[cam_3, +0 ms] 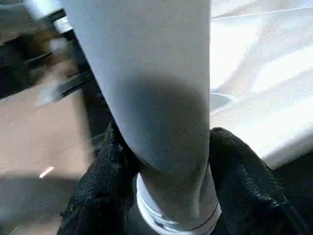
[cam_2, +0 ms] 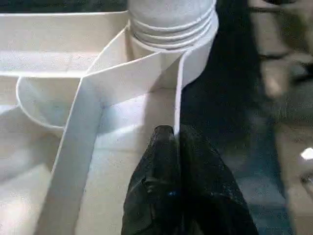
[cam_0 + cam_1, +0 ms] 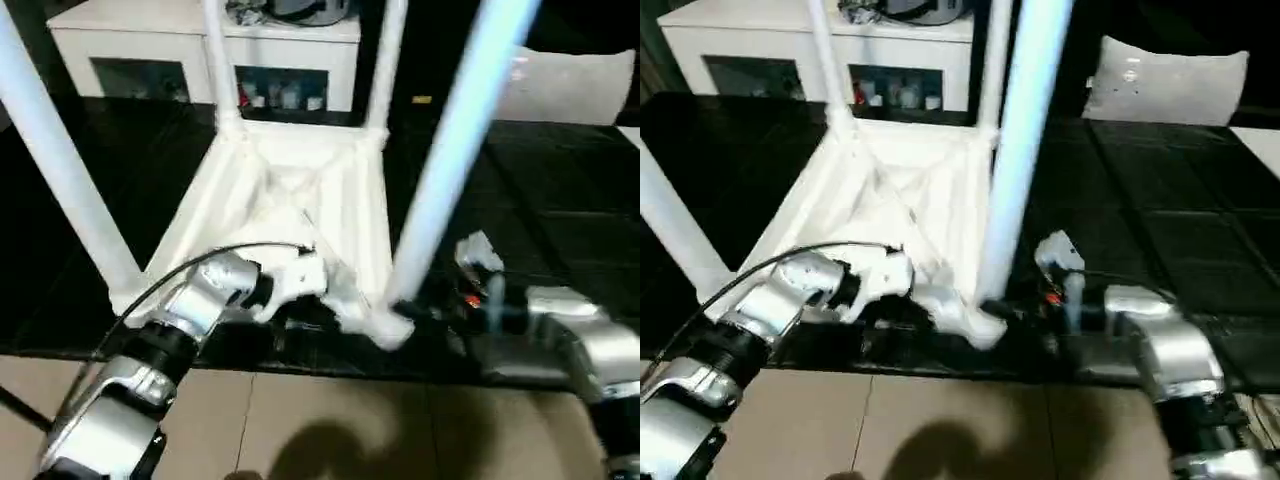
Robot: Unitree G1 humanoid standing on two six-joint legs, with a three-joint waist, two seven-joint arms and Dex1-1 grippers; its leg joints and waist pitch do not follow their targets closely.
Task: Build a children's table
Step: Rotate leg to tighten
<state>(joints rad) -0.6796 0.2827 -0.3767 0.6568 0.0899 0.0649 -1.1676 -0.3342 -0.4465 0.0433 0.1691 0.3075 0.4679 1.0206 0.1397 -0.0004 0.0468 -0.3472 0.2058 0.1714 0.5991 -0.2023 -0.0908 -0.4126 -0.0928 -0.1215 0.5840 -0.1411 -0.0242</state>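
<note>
Cabinet (image 3: 200, 45) behind upturned tabletop (image 3: 290, 200)

4 upright legs (image 3: 450, 160) fence the tabletop (image 3: 290, 200); open dark table surface (image 3: 560, 190) lies beside it.

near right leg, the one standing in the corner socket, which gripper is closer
Right. The right gripper has its fingers on both sides of that leg; the left gripper pinches the tabletop rim beside its socket.

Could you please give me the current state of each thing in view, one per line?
Tabletop: upside down, ribbed underside up.
Near-right leg: upright in its corner socket.
Other three legs: standing in their sockets.
Left gripper: shut on the tabletop's rim.
Right gripper: closed around the near-right leg.
</note>
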